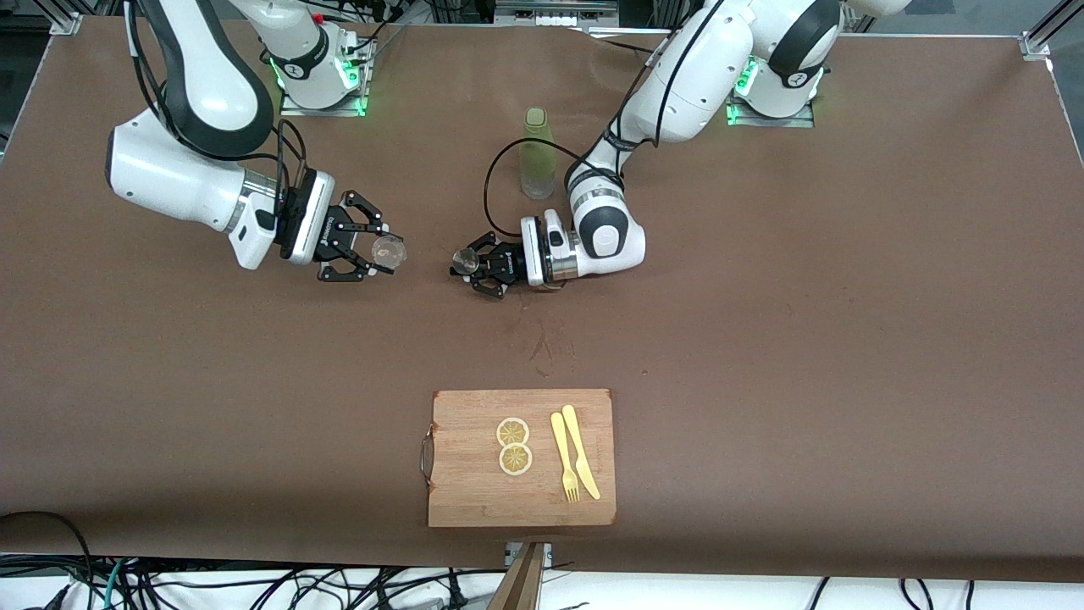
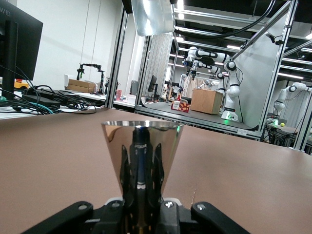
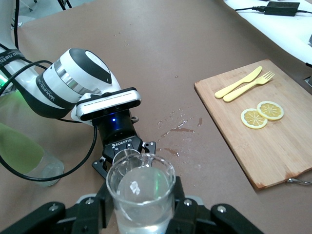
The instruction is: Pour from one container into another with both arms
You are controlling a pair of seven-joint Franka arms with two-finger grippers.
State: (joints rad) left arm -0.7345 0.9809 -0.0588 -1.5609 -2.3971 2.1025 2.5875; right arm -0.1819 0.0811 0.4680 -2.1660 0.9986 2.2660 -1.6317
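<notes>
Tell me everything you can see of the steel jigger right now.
The jigger is shiny, mirror-like steel, and its flaring upper cone reflects the end effector that grips it. It stands upright, mouth up, held at its narrow lower part by the left end effector above the table, toward the glass cup in the right end effector. Whether it holds any liquid cannot be seen.

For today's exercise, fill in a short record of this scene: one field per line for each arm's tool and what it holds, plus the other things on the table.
Right tool: shut on the glass cup, held upright above the table
Left tool: shut on the steel jigger, upright
Cup contents: clear liquid visible in the right wrist view
Gap: cup and jigger apart, not yet over one another
Green bottle: standing, farther from the front camera than both tools
Cutting board: nearest the front camera, carrying two lemon slices, a yellow fork and knife
Table: small wet spots near the left tool
</notes>
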